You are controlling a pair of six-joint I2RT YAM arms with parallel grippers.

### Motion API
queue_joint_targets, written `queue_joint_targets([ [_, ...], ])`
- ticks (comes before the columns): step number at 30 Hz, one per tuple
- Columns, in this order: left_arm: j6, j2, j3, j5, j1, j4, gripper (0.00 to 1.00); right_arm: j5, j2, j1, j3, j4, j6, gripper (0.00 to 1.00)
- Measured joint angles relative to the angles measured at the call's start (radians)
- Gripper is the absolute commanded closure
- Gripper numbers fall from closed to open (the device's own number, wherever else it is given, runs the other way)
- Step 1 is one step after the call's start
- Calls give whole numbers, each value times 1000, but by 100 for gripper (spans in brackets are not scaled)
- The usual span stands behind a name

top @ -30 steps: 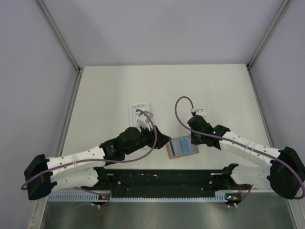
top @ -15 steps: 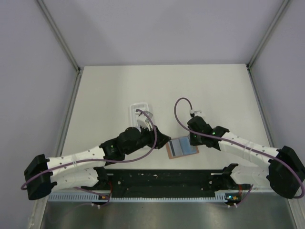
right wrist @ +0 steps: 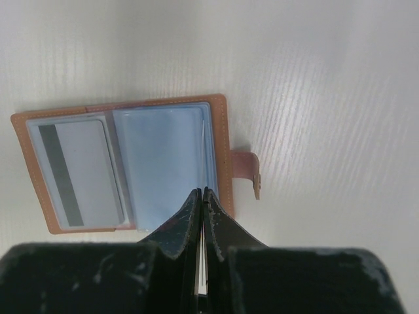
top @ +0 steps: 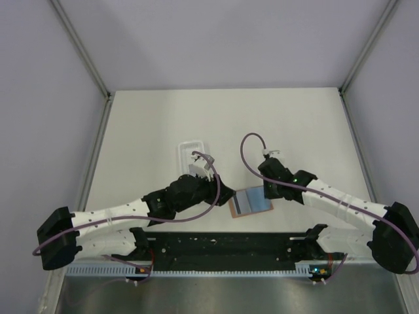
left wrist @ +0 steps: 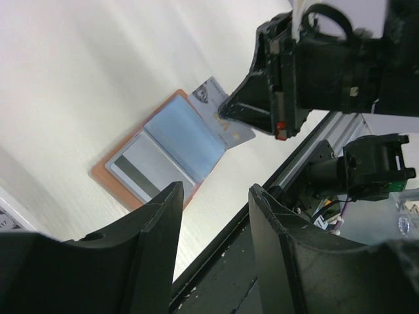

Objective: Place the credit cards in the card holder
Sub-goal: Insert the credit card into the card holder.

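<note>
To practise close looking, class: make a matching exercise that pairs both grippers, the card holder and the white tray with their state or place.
1 left gripper
2 right gripper
3 card holder
4 white tray

A lies open on the table
B shut on a credit card
C open, holding nothing
D beyond the left arm

Pairs: 1-C, 2-B, 3-A, 4-D

R jaws pinch card [right wrist: 201, 271] over open holder [right wrist: 222, 147].

Nothing I can read here: the card [left wrist: 232, 134] at the right end effector's [right wrist: 202, 191] tip carries small print, too blurred.
</note>
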Motion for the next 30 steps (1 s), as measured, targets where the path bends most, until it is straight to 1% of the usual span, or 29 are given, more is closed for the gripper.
queue_joint_targets([
  [6, -1, 31, -2, 0, -18, -1, 50, 52, 37, 0, 71, -81, -7, 100],
  [12, -5, 31, -12, 0, -21, 0, 50, 113, 93, 0, 73, -119, -20, 100],
  [16, -10, 31, -18, 0, -22, 0, 50, 127, 122, 0, 73, -125, -28, 100],
  [30, -23, 25, -58, -5, -23, 2, 50, 115, 73, 8, 12, -85, 13, 100],
])
